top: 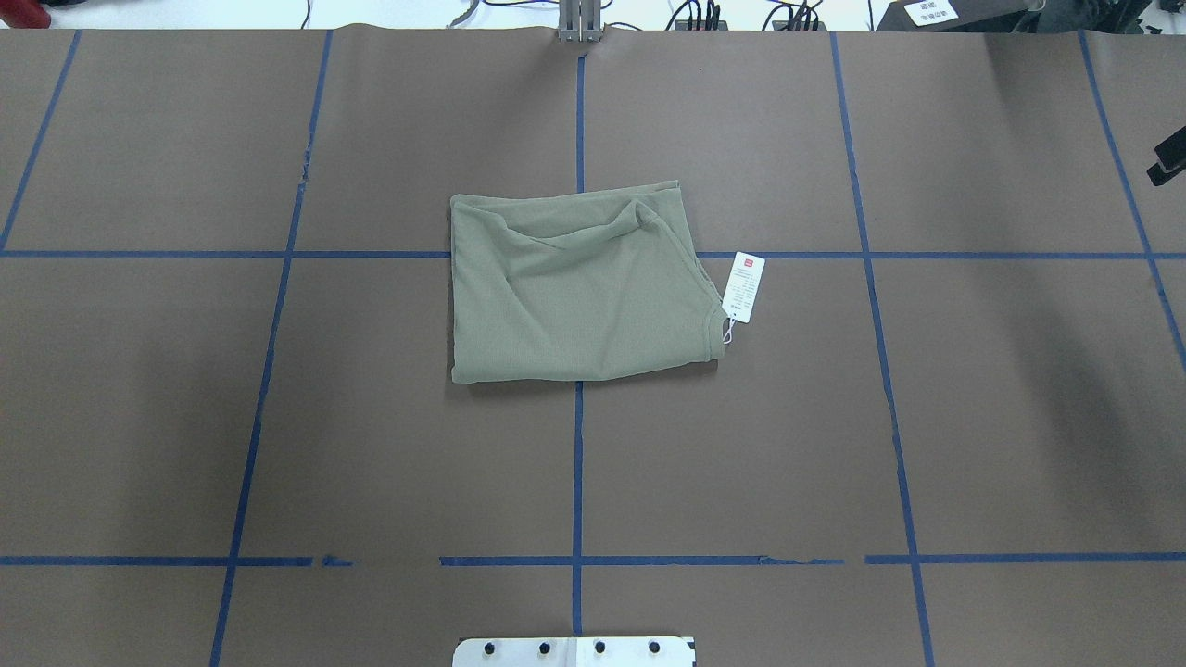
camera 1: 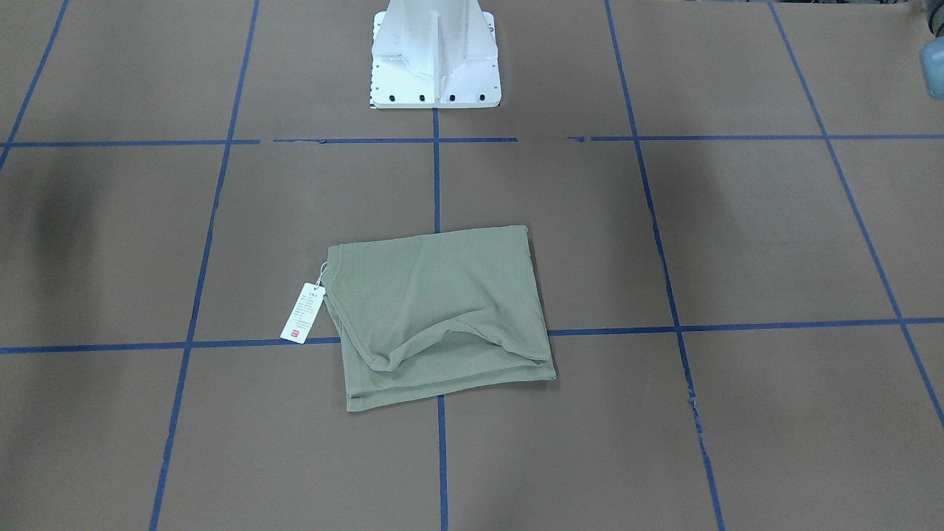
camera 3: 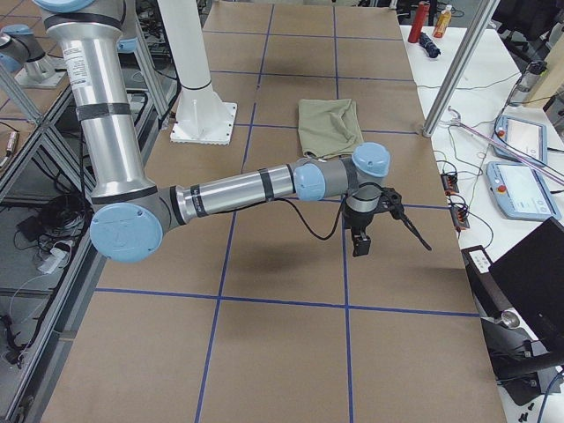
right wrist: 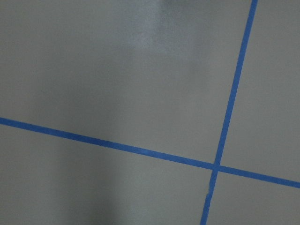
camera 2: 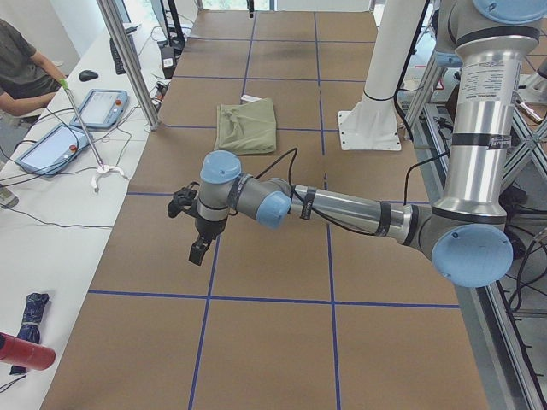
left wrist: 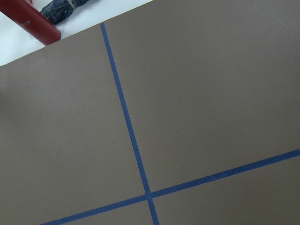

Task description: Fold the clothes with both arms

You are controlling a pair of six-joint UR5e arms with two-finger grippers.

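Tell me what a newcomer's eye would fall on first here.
The sage-green shirt, folded into a rough rectangle, lies at the centre of the brown table, its white hang tag sticking out on the robot's right. The left arm and the right arm reach out low over the blue-taped table, each well away from the shirt.

The shirt (camera 1: 442, 310) is pale sage green all over, its knit finely and evenly textured. Its hang tag (camera 1: 303, 313) is white with grey print and a small red mark at one end. The table (camera 1: 774, 243) is flat brown, crossed by a grid of blue tape lines (camera 1: 436, 184). The pedestal (camera 1: 435, 55) is white. The left arm (camera 2: 342, 207) and the right arm (camera 3: 229, 188) are silver-grey with light blue joint caps and black cables. The left gripper (camera 2: 198, 250) and right gripper (camera 3: 361, 242) are black. A red cylinder (left wrist: 28, 18) and a dark blue checked bundle (left wrist: 65, 9) lie on white.
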